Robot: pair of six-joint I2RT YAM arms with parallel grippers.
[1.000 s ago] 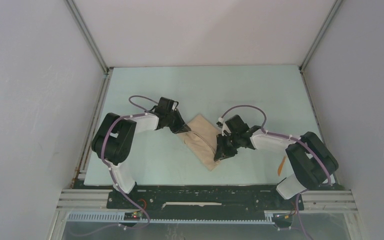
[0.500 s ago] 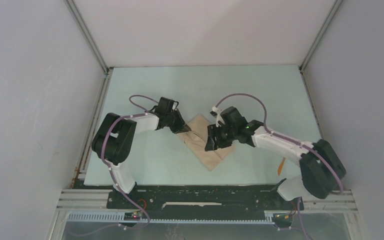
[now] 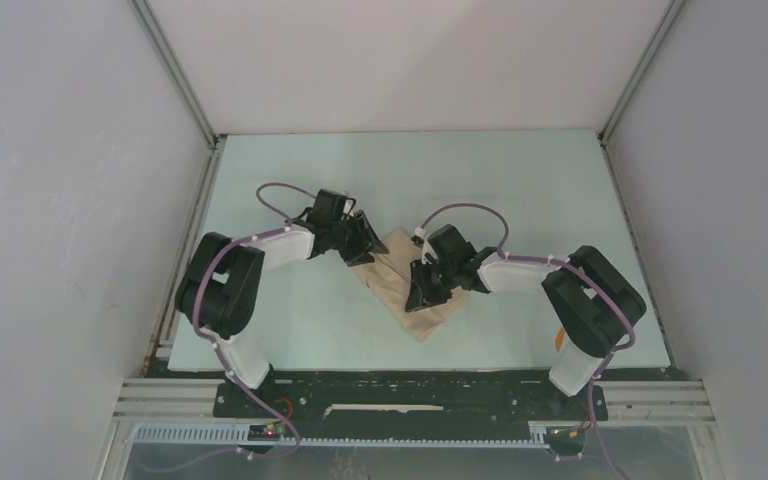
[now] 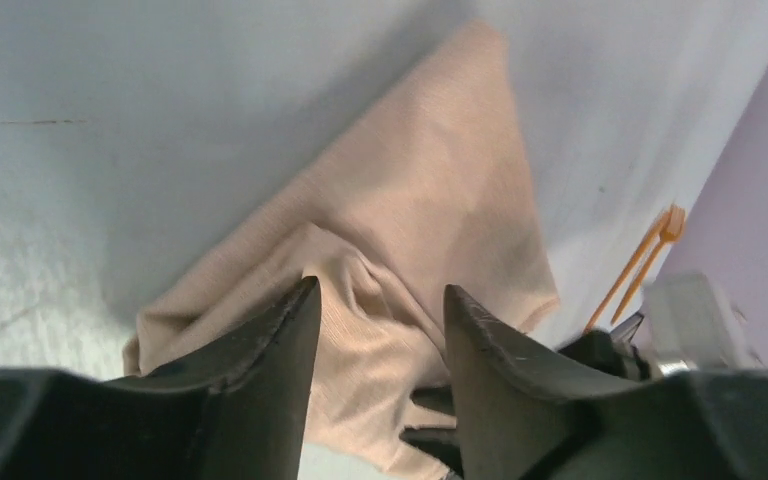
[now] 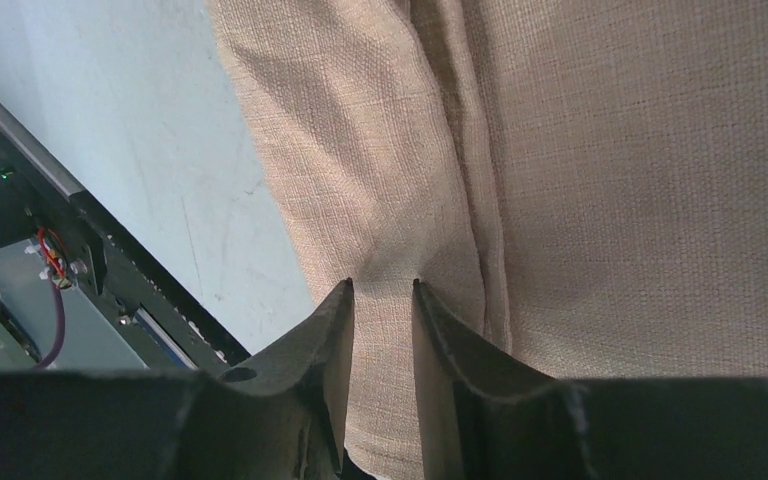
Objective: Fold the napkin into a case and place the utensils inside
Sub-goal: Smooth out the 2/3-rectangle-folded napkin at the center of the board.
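The beige napkin (image 3: pixel 400 275) lies folded into a slanted strip in the middle of the table. My left gripper (image 3: pixel 368 252) hovers at its upper left end. The left gripper (image 4: pixel 380 290) is open, with a raised wrinkle of napkin (image 4: pixel 430 200) below the gap. My right gripper (image 3: pixel 420 295) sits over the strip's middle. The right gripper (image 5: pixel 382 285) has its jaws a narrow gap apart, tips down on the napkin (image 5: pixel 610 150) beside a long fold ridge. Two orange utensils (image 4: pixel 640 262) lie on the table beyond the cloth; only a sliver of the utensils (image 3: pixel 558 338) shows by the right arm.
The pale green table (image 3: pixel 300 330) is walled by white panels on the left, back and right. A black rail (image 3: pixel 410 395) with wiring runs along the near edge, and the rail (image 5: pixel 80 240) shows close beside the napkin's end.
My left gripper has opened and let go of the napkin's corner. The right gripper has moved left over the cloth and opened its jaws a little; the right arm's elbow swung in.
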